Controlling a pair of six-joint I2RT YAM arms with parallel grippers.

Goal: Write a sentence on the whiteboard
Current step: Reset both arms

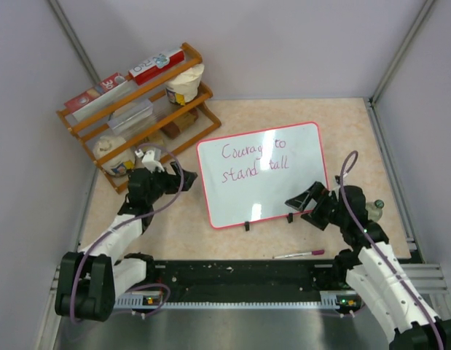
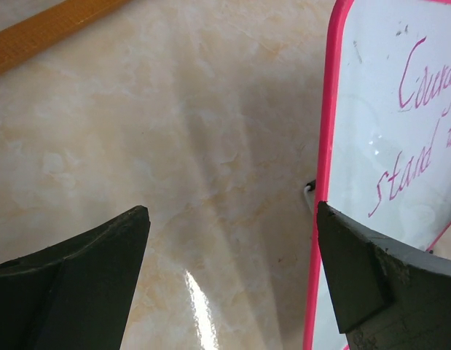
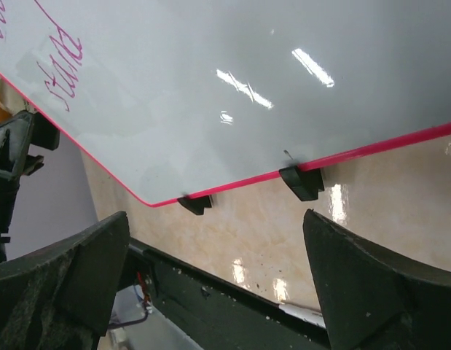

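Observation:
The whiteboard [image 1: 283,193] stands propped at a tilt mid-table, with a pink-red rim and two black clips [image 1: 247,225] at its near edge. The sentence [image 1: 254,162] is in purplish-pink cursive, two lines reading "Courage to stand tall". My left gripper [image 1: 187,177] is open and empty at the board's left edge; in the left wrist view [image 2: 231,211] the rim [image 2: 323,146] and part of the writing [image 2: 422,124] show. My right gripper [image 1: 304,195] is open and empty over the board's near right corner; in the right wrist view [image 3: 216,215] the board [image 3: 247,95] and a clip [image 3: 302,182] show.
A white marker with a pink cap [image 1: 299,254] lies on the table in front of the board, near the black base rail [image 1: 232,281]. A wooden rack [image 1: 130,109] with boxes and cups stands at the back left. Grey walls enclose the table.

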